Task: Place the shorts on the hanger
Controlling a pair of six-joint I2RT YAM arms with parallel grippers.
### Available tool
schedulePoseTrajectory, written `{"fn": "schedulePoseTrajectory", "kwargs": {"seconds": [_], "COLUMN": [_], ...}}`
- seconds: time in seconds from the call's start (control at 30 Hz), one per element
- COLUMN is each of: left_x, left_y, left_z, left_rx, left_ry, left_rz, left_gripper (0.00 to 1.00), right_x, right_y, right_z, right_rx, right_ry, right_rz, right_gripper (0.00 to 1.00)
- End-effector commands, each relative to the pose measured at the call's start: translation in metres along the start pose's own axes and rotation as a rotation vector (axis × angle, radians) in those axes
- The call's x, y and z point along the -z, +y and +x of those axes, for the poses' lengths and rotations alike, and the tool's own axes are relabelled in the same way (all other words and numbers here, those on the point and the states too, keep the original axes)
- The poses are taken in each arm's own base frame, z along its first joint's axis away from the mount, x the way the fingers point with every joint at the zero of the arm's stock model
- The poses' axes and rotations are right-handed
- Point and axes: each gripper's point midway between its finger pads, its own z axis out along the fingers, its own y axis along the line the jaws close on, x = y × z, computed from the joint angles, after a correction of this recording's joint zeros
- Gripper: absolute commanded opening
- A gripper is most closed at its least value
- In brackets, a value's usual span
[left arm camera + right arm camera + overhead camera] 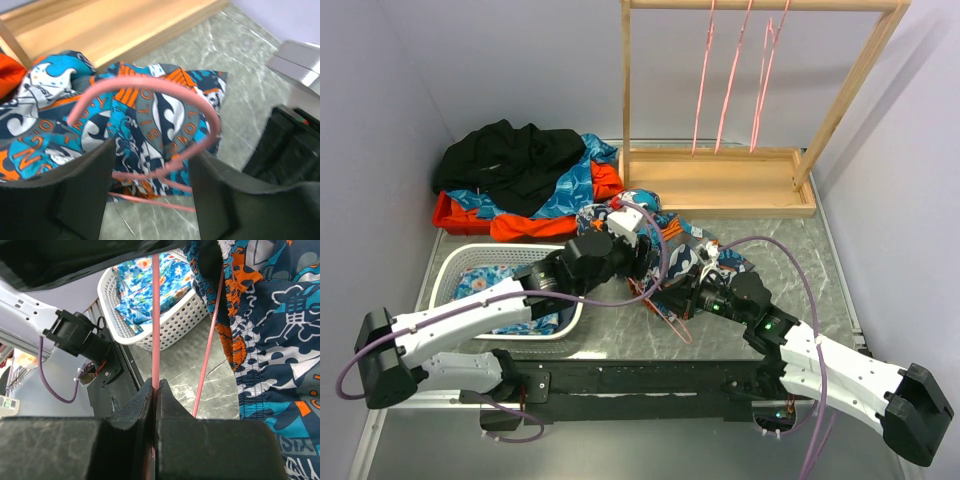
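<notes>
The shorts (650, 208), printed in teal, orange, white and navy, lie crumpled mid-table in front of the wooden rack. They fill the left wrist view (145, 120) and the right side of the right wrist view (270, 340). A pink wire hanger (668, 318) is held up at their near edge. My right gripper (155, 386) is shut on one straight wire of the hanger (155, 315). My left gripper (150, 185) stands open just above the shorts, with the hanger's curved hook (150, 86) and twisted neck between its fingers. In the top view, both grippers (645, 255) (682, 290) meet over the shorts.
A white basket (460, 270) holding blue flowered cloth stands at the near left. Black, orange and blue garments (520, 165) are piled at the back left. The wooden rack (720, 185) at the back carries three pink hangers (730, 80). Walls close in on both sides.
</notes>
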Motion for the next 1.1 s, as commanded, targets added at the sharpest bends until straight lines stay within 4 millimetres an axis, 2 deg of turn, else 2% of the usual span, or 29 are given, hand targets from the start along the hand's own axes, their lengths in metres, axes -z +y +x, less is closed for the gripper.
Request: {"fn": "schedulePoseTrajectory", "kwargs": {"seconds": [0.0,0.13,0.17,0.2,0.23,0.27,0.3,0.33,0.37,0.4,0.43,0.47,0.5,0.63,0.67,0.7,0.8,0.83,0.87,0.9,0.97,1.07], "left_x": [-0.009,-0.015,-0.014,-0.013,-0.012,-0.01,-0.008,-0.007,-0.004,-0.002,0.0,0.003,0.004,0.012,0.015,0.016,0.023,0.025,0.029,0.03,0.034,0.032], "left_y": [0.006,0.016,0.021,0.022,0.025,0.03,0.034,0.035,0.037,0.041,0.042,0.042,0.042,0.045,0.045,0.045,0.04,0.039,0.038,0.038,0.039,0.04], "left_z": [-0.027,-0.025,-0.026,-0.026,-0.025,-0.028,-0.028,-0.032,-0.034,-0.035,-0.034,-0.036,-0.035,-0.037,-0.039,-0.038,-0.044,-0.045,-0.05,-0.05,-0.053,-0.052], "left_rx": [-0.023,-0.037,-0.03,-0.028,-0.026,-0.021,-0.024,-0.016,-0.017,-0.014,-0.014,-0.019,-0.023,-0.025,-0.023,-0.02,0.007,0.012,0.027,0.034,0.046,0.055], "left_ry": [-0.086,-0.08,-0.087,-0.089,-0.09,-0.101,-0.104,-0.126,-0.134,-0.141,-0.142,-0.147,-0.145,-0.16,-0.169,-0.175,-0.213,-0.224,-0.246,-0.259,-0.272,-0.263], "left_rz": [-0.063,-0.128,-0.156,-0.165,-0.184,-0.211,-0.228,-0.236,-0.246,-0.266,-0.269,-0.267,-0.266,-0.267,-0.261,-0.258,-0.216,-0.208,-0.194,-0.191,-0.195,-0.205], "left_gripper": [0.57,0.18,0.04,0.01,0.01,0.01,0.01,0.01,0.01,0.01,0.01,0.01,0.01,0.01,0.01,0.01,0.01,0.01,0.01,0.01,0.01,0.01], "right_x": [-0.003,-0.001,0.0,0.001,0.003,0.004,0.008,0.014,0.019,0.029,0.038,0.043,0.054,0.058,0.056,0.052,0.043,0.038,0.032,0.024,0.016,0.004], "right_y": [0.023,0.02,0.02,0.014,0.014,0.007,-0.004,-0.007,-0.011,-0.031,-0.038,-0.042,-0.058,-0.072,-0.077,-0.074,-0.086,-0.093,-0.092,-0.09,-0.094,-0.092], "right_z": [-0.037,-0.038,-0.044,-0.041,-0.045,-0.055,-0.049,-0.056,-0.065,-0.065,-0.072,-0.076,-0.071,-0.054,-0.043,-0.043,-0.017,-0.003,0.009,0.007,0.027,0.035], "right_rx": [0.065,0.067,0.071,0.064,0.061,0.056,0.036,0.03,0.006,-0.024,-0.045,-0.087,-0.116,-0.208,-0.21,-0.208,-0.205,-0.214,-0.226,-0.23,-0.249,-0.232], "right_ry": [-0.101,-0.101,-0.117,-0.1,-0.109,-0.142,-0.117,-0.14,-0.172,-0.189,-0.231,-0.254,-0.26,-0.252,-0.229,-0.237,-0.143,-0.09,-0.049,-0.061,-0.011,0.024], "right_rz": [-0.065,-0.039,-0.026,0.004,0.022,0.079,0.146,0.187,0.238,0.357,0.413,0.454,0.554,0.611,0.605,0.576,0.594,0.614,0.591,0.554,0.541,0.534], "right_gripper": [0.0,0.0,0.0,0.0,0.04,0.12,0.23,0.43,0.51,0.58,0.7,0.71,0.72,0.7,0.7,0.69,0.69,0.69,0.68,0.67,0.67,0.67]}}
